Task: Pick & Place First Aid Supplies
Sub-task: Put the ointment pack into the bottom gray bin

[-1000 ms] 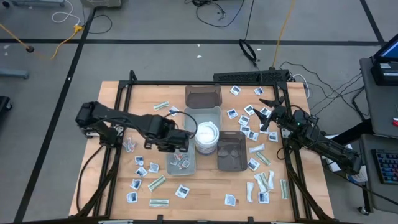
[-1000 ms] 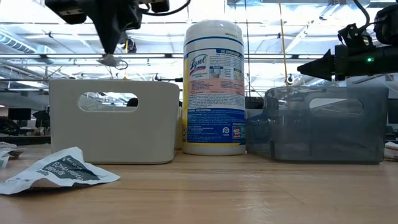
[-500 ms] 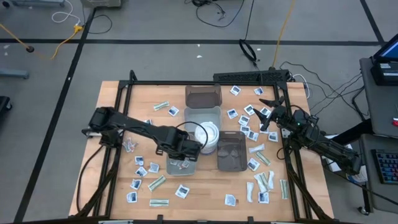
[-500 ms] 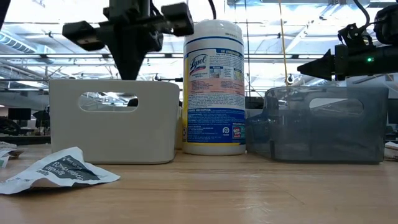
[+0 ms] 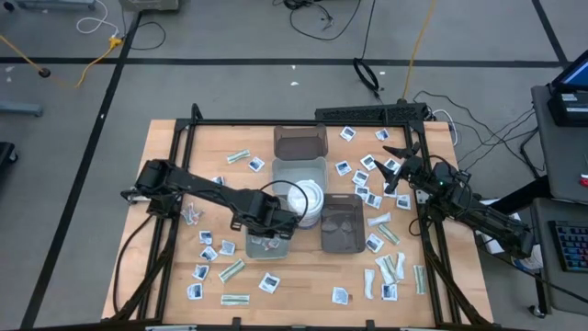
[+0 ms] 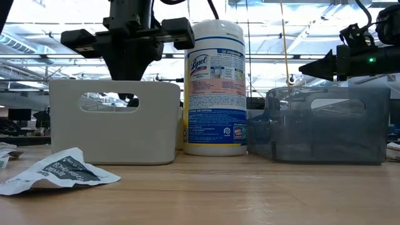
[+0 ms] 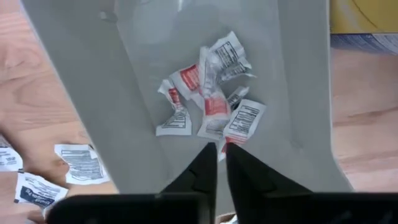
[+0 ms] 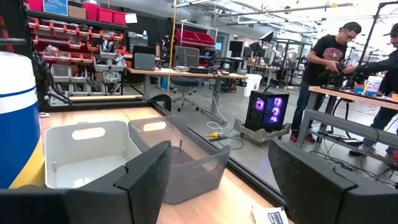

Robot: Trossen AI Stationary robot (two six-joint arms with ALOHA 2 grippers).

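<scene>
My left gripper (image 5: 273, 223) points straight down into a light grey tray (image 5: 254, 250) left of the white tub. In the left wrist view its fingers (image 7: 221, 152) stand a narrow gap apart with nothing between them, just above a small heap of crumpled packets (image 7: 208, 99) on the tray floor. In the low view the tray wall (image 6: 112, 122) hides its fingertips. More first aid supplies (image 5: 207, 253) lie scattered flat over the wooden table on both sides (image 5: 386, 271). My right gripper (image 5: 397, 165) waits open and level at the far right, holding nothing (image 8: 230, 186).
The white wipes tub (image 6: 214, 87) stands between the grey tray and a dark translucent tray (image 6: 319, 125). A second grey tray (image 5: 299, 175) and a second dark one (image 5: 300, 141) lie farther back. One crumpled packet (image 6: 59, 172) lies near the front edge. People work in the room behind (image 8: 329, 62).
My left gripper has gone down and toward the table's right, from above the tray's left rim into the grey tray. The small white packet seen at its fingertips a second ago in the low view is now out of sight behind the tray wall.
</scene>
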